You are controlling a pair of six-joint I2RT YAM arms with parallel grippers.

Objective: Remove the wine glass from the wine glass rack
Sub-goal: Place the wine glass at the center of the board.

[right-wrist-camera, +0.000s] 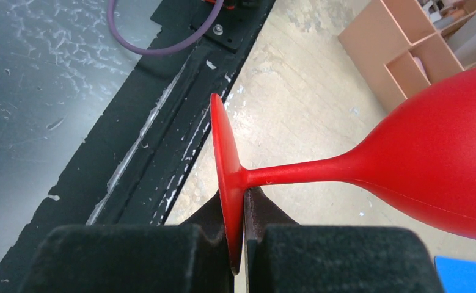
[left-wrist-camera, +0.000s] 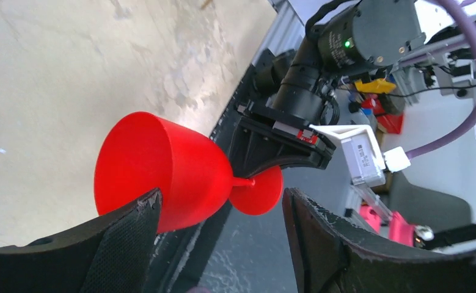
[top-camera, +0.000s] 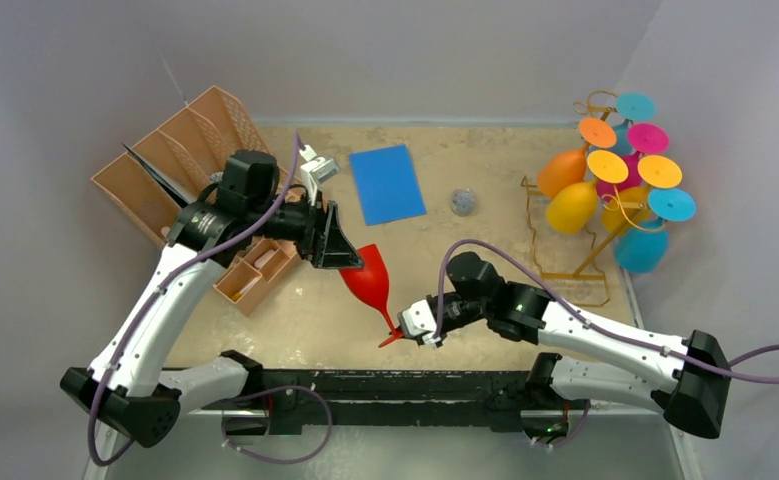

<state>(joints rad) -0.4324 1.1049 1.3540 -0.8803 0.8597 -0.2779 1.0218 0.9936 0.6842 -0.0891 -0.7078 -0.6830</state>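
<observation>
One red wine glass (top-camera: 368, 281), off the rack (top-camera: 570, 276).
My right pincer (top-camera: 427, 338) clamps its foot; my left pincer (top-camera: 337, 250) gapes beside its bowl. Six glasses (top-camera: 572, 207) hang there, far right.

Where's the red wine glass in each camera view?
Top external: red wine glass, middle of the picture.
Left wrist: red wine glass lower left of centre, bowl nearest.
Right wrist: red wine glass spans centre to right edge.
Shared landmark: right gripper pinching its foot.
</observation>
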